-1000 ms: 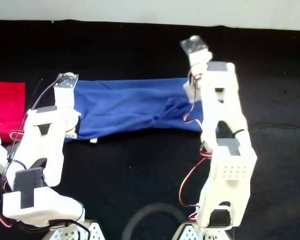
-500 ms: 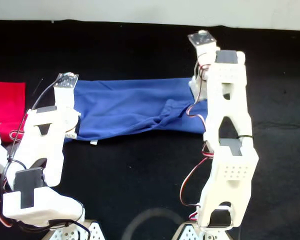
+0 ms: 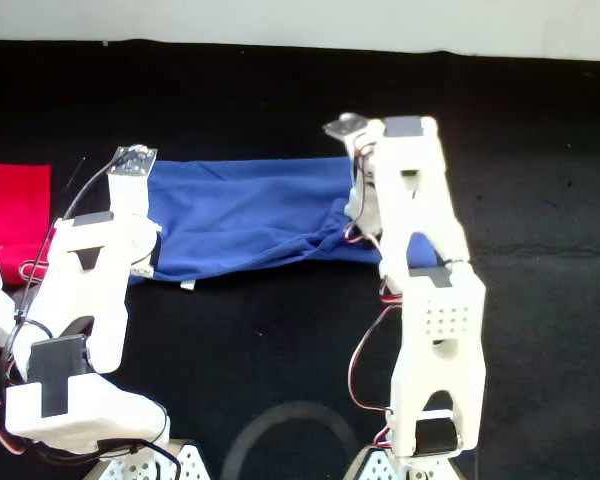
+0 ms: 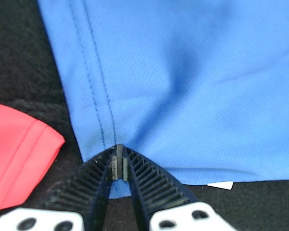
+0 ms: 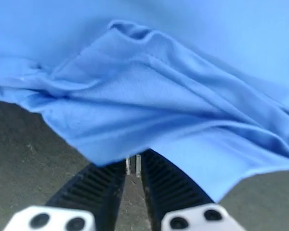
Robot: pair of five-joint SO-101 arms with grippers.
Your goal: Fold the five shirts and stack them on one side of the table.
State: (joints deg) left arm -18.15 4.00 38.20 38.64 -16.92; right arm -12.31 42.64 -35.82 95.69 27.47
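Blue shirt [image 4: 183,86] hem is clamped at left gripper [image 4: 119,162] fingertips, the other edge pinched between right gripper [image 5: 134,164] tips. Fold step judged underway; that edge should be carried across next.

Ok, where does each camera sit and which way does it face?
High view: fixed above the arms' bases, looking down over the table; both arms flank the blue shirt.
Left wrist view: on the left wrist, looking along the left gripper, shut on the blue shirt's hem.
Right wrist view: on the right wrist, looking along the right gripper, shut on the blue shirt's bunched edge.
Shared: all show the blue shirt.
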